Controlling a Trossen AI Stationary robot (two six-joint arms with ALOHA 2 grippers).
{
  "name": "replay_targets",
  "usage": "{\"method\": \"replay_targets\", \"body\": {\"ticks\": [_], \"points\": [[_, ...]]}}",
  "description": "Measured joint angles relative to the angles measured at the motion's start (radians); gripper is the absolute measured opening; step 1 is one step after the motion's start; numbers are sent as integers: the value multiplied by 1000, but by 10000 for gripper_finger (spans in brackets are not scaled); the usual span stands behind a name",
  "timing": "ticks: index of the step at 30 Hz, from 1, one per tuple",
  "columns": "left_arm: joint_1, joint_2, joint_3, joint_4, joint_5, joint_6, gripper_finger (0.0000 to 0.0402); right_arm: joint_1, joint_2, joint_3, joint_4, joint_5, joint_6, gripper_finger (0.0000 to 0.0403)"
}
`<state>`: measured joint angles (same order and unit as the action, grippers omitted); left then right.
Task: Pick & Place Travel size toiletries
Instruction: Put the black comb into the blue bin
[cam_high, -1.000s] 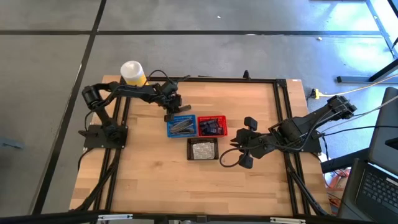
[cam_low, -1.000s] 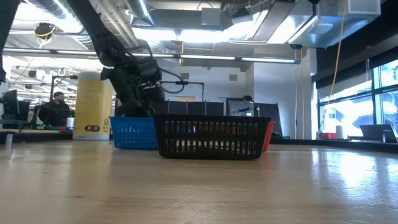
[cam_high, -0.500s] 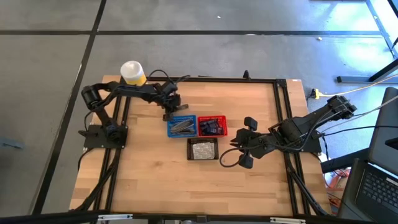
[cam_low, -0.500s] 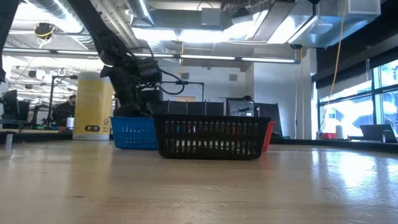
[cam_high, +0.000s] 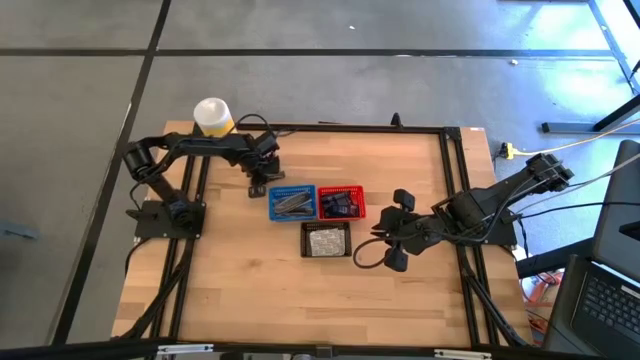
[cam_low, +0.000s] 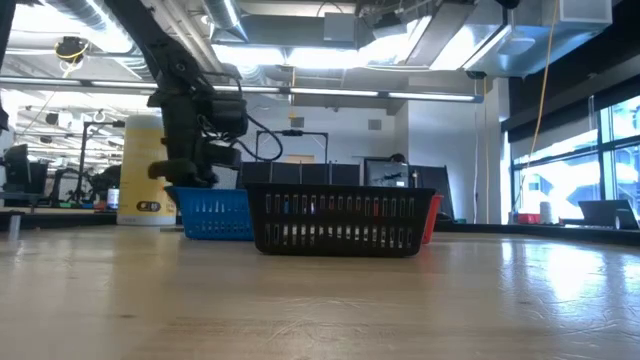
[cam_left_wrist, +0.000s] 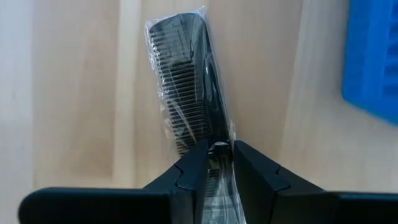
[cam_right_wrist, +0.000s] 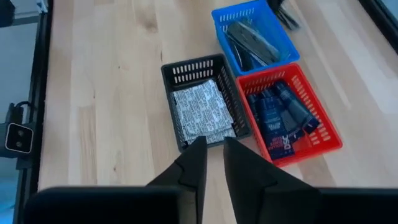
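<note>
Now: blue basket (cam_right_wrist: 255, 35) wrapped combs | red basket (cam_right_wrist: 292, 118) navy tubes | black basket (cam_right_wrist: 200, 106) packets

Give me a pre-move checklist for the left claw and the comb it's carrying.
1. Left claw shut on the wrapped comb: ok.
2. Comb above bare table, outside the blue basket: ok.
3. Comb hangs straight in the grip: not ok, tilted.
4. Blue basket has room: cannot tell, wrapped combs already inside.
5. Right claw parked short of the black basket, holding nothing: ok.
</note>
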<state>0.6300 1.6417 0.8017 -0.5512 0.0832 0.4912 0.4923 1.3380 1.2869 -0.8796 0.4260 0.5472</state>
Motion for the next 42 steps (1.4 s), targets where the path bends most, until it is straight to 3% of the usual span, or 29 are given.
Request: {"method": "replay_targets", "body": {"ticks": [5,12,24,31,37,42], "points": [[1,-25,-5,-101,-9,-57,72,0,0,0,-69,42,49,37],[-8,-64,-59,-97,12,-130,72,-3,-10,0,-213,140,122,5],[-99,-65,-63,-116,59,-222,72,-3,-141,0,-293,227,205,4],[-132,-65,-63,-142,65,-269,72,-3,-171,-8,-286,225,177,16],[-184,-66,-63,-146,50,-301,72,-9,-262,-192,-231,225,225,4],[-241,-66,-63,-177,57,-357,72,-9,-410,-388,-138,158,289,7]]}}
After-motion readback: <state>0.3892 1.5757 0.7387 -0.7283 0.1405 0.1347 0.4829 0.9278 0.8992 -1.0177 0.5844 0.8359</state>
